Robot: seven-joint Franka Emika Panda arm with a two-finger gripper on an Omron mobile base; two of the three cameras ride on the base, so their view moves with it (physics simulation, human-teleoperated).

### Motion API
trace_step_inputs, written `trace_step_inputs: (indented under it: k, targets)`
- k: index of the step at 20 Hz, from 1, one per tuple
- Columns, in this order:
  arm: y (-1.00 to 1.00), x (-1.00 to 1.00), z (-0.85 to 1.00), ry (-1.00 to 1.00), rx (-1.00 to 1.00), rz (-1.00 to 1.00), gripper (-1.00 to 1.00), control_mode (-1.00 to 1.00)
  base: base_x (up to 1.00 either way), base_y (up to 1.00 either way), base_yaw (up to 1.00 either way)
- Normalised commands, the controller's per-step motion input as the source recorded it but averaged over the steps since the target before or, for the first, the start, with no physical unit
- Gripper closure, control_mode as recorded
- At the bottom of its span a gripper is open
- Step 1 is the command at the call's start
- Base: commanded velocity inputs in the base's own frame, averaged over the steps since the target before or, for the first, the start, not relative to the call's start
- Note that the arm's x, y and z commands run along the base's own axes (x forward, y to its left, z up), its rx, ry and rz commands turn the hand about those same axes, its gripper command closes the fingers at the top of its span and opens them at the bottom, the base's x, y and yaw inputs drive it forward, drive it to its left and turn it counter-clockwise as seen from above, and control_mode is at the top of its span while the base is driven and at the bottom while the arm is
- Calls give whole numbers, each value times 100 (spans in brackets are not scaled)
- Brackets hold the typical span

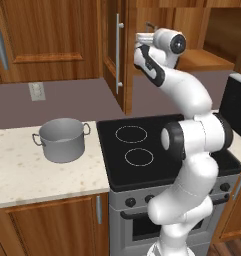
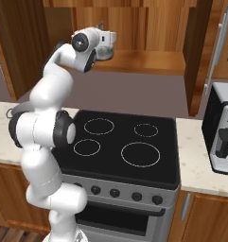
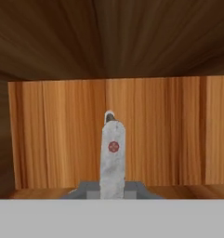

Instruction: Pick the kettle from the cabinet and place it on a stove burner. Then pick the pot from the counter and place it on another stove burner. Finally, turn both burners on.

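Tool [image 3: 112, 186] clamped on the kettle [image 2: 105, 49] handle inside the cabinet [image 2: 148, 61], stove [image 2: 134, 160] burners lying directly below the kettle.

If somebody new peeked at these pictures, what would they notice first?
Probably the big white robot arm rising in front of the black stove and reaching up into the open wooden cabinet. There its fingers are shut on the shiny kettle, seen close up in the hand view. Next, the wide grey pot on the speckled counter, left of the stove.

The arm's hand reaches into the open cabinet [image 2: 144, 61], against the silver kettle [image 2: 106, 53] on its shelf.
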Motion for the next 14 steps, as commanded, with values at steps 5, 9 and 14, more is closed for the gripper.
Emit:
trace_step_inputs:
  k: [5, 9, 14]
  targets:
    - [-27, -35, 13, 0, 8, 0, 100, -100, 0, 0, 0]
    - [-32, -36, 29, 0, 8, 0, 100, -100, 0, 0, 0]
    - [-25, -50, 27, -2, 7, 0, 100, -100, 0, 0, 0]
